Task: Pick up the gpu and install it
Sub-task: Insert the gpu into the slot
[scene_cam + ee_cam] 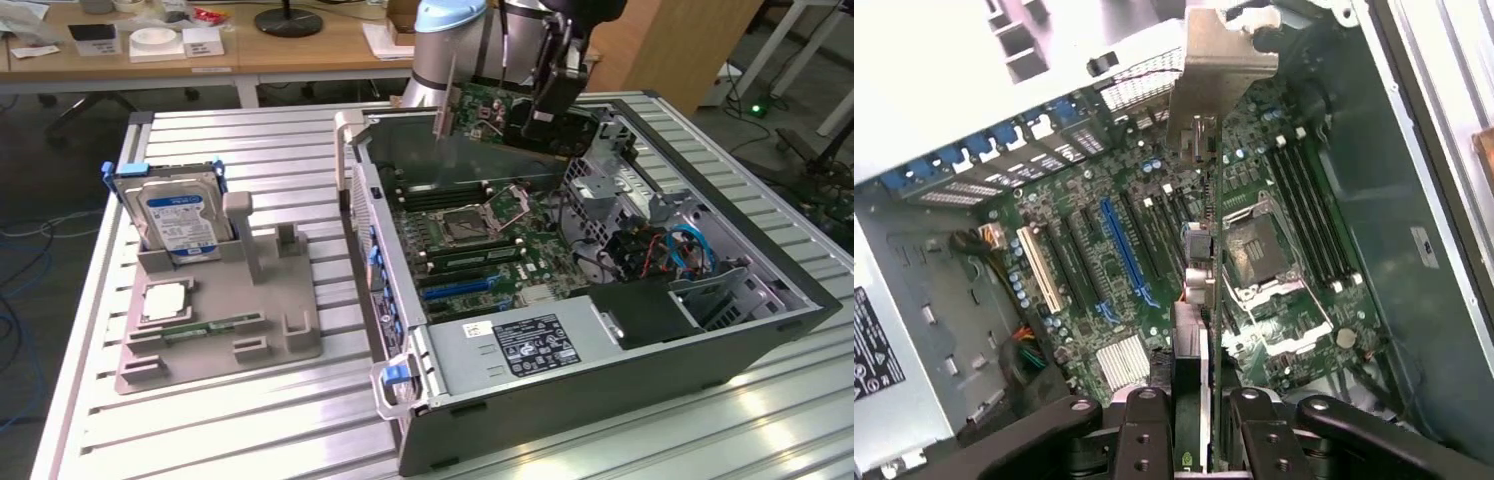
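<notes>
Slatted metal table, wooden desk at the exterior view's upper left, arm top centre above open case, gripper clamping gpu

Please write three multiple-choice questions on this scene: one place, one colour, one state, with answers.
1. Where is the gpu? A) on the floor B) in a slot C) above the open computer case
2. The hard drive label is: A) blue and white B) red C) yellow
3. The gripper is: A) open B) shut on the gpu C) shut on the hard drive
Answers: C, it hangs over the case; A, the label is blue-white; B, it clamps the card.
</notes>
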Controlling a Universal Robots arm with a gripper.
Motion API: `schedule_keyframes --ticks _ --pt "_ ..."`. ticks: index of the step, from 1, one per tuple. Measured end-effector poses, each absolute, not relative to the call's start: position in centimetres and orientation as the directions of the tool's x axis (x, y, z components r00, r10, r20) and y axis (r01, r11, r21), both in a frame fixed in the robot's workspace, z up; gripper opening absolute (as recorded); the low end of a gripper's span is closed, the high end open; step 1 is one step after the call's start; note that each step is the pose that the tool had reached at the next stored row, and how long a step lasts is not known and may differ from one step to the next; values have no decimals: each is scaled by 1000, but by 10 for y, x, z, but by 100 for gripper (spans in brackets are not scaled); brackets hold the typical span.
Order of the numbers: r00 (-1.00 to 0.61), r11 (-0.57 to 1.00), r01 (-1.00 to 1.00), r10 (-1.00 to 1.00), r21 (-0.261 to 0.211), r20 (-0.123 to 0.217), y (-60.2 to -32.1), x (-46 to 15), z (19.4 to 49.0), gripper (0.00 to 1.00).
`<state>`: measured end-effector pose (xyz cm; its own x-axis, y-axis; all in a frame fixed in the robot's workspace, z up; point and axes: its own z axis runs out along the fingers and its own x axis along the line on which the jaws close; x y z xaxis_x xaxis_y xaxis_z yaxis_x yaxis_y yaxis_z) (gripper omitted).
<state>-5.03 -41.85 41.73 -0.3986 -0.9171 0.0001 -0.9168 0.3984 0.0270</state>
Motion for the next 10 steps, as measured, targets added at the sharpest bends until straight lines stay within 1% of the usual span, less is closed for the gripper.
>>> schedule_keyframes --ticks 10 --pt "-266 266 -964 -964 27 0 -419 -50 417 27"
